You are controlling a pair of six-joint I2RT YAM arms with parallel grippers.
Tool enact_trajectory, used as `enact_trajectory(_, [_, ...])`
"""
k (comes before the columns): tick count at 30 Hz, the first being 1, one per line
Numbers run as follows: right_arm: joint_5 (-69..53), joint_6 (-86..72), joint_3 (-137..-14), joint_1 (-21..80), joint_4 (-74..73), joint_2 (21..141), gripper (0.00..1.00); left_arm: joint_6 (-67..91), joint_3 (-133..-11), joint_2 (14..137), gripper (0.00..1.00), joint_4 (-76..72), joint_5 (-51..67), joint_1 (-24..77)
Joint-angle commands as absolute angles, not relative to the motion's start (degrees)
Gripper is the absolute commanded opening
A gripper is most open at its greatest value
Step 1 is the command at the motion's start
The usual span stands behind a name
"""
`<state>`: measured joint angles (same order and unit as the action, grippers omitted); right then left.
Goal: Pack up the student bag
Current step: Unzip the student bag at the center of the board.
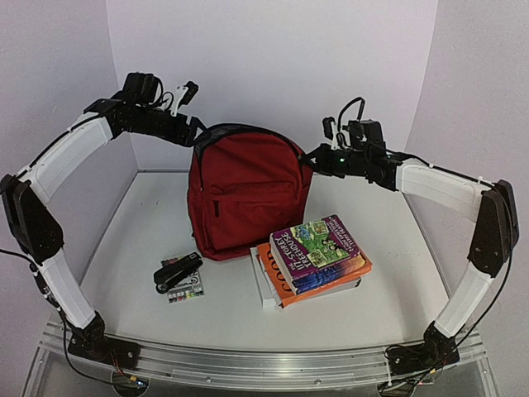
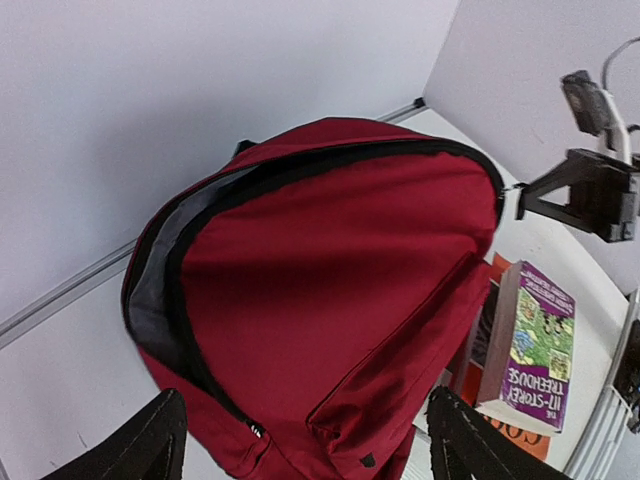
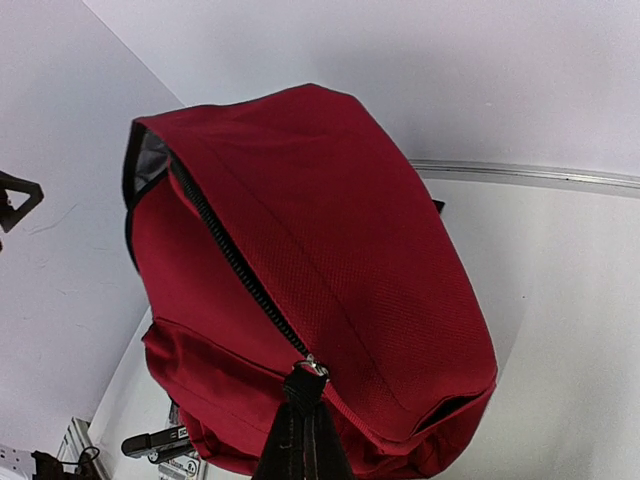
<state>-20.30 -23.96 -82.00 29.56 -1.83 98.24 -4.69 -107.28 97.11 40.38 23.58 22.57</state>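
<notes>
The dark red student bag [image 1: 248, 194] stands upright at the middle back of the table. Its main zipper is partly open at the top, and grey lining [image 2: 150, 290] shows there. My left gripper [image 1: 194, 132] is open and empty, just off the bag's upper left side; in the left wrist view its fingers [image 2: 150, 440] spread wide on either side of the bag [image 2: 330, 280]. My right gripper [image 1: 310, 157] is at the bag's upper right side. It is shut on the black zipper pull [image 3: 305, 385] of the main zipper, at the slider [image 3: 313, 368].
A stack of books [image 1: 318, 256] with a purple one on top lies in front of the bag on the right. A black stapler [image 1: 178, 271] and a small flat box [image 1: 186, 289] lie in front on the left. White walls close in the back and sides.
</notes>
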Motion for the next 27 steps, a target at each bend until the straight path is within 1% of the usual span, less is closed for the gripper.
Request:
enact_trajectory(1, [-20.83,-22.73,-83.92,29.63,-0.53,97.13,0.00,-8.72,-109.38,99.80,0.86,35.05,12.30,22.59])
enact_trajectory(3, [-20.74,-22.46,-83.49,29.67,-0.57,97.00,0.00,-8.92,-110.75,101.81,0.90,33.04,9.81,22.47])
enact_trajectory(5, [-20.39,-22.11,-82.75,29.66,-0.53,96.87,0.00,-8.41,-113.74,105.30,0.91,33.10,9.85,22.33])
enact_trajectory(7, [-20.07,-21.81,-82.17,29.65,-0.55,96.92,0.00,-6.59,-118.05,108.76,0.83,35.12,13.64,22.34])
enact_trajectory(9, [-20.13,-21.54,-81.45,29.64,-0.53,96.97,0.00,-3.21,-121.18,111.41,0.80,35.98,20.59,22.50])
enact_trajectory(12, [-20.69,-21.54,-80.81,29.75,0.81,97.24,0.00,2.54,-122.07,113.43,0.83,33.50,28.11,23.76])
enact_trajectory(17, [-22.21,-22.19,-79.34,30.70,0.95,97.07,0.00,10.96,-122.61,116.47,0.85,29.13,33.90,27.41])
enact_trajectory(20, [-22.54,-21.93,-77.72,31.97,0.97,96.94,0.00,20.85,-122.15,118.28,0.87,24.73,35.70,28.84])
enact_trajectory(27, [-22.20,-20.68,-73.81,36.10,0.97,97.21,0.00,34.38,-121.74,122.77,0.90,17.13,36.00,31.63])
